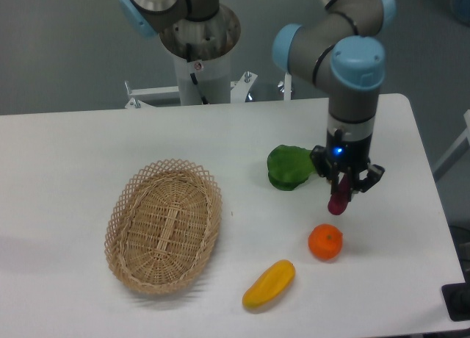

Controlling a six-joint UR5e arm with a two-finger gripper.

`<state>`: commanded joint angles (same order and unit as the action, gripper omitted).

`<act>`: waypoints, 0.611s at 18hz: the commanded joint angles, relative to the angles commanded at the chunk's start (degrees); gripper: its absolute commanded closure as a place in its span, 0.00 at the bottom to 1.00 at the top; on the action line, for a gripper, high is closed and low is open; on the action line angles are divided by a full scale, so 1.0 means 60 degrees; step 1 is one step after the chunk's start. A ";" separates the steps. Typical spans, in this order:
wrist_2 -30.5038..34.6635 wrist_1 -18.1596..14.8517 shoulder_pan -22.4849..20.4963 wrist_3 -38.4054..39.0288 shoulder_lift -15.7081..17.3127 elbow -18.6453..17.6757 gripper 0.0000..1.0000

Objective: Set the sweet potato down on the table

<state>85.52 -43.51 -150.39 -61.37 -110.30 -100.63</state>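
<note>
While the sweet potato (338, 201) was off the table, the job wasn't finished, so here's my rundown from the one fixed camera view:

Progress: pickup looked done, putting it down not done. I'd call it past halfway, but that's my read.

Sweet potato location: it hung from the gripper (342, 185), pointing down, over the white table (73, 147). It sat just above the orange (324, 242) in the picture and to the right of the green leafy vegetable (290, 166). Whether its tip touched the tabletop, couldn't tell, though it looked to be in the air.

Fingers: clamped around the top end of the sweet potato, the magenta body sticking out below them.

What was left: lower it onto a bare patch of table, let go, pull away. The orange was close underneath, so I'd guess the drop spot needed some care.

Count, sweet potato: one.

Count, orange: one.

Count, yellow squash-looking thing (269, 283): one, near the front edge.

Count, green leafy vegetable: one, partly hidden behind the arm.

Count, wicker basket (164, 224): one, nothing visible inside it.

Count, grippers: one, with a blue light on the wrist.

Other views: none, just this camera.
</note>
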 joint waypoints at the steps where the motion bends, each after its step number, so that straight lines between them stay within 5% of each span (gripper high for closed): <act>1: 0.0000 0.0015 0.0132 0.0395 -0.0117 0.0000 0.68; 5: 0.0015 0.0073 0.0600 0.1671 -0.0425 -0.0015 0.68; 11: 0.1067 0.0059 0.1479 0.1689 -0.0923 -0.0176 0.68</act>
<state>91.92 -43.15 -141.51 -51.24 -115.83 -101.69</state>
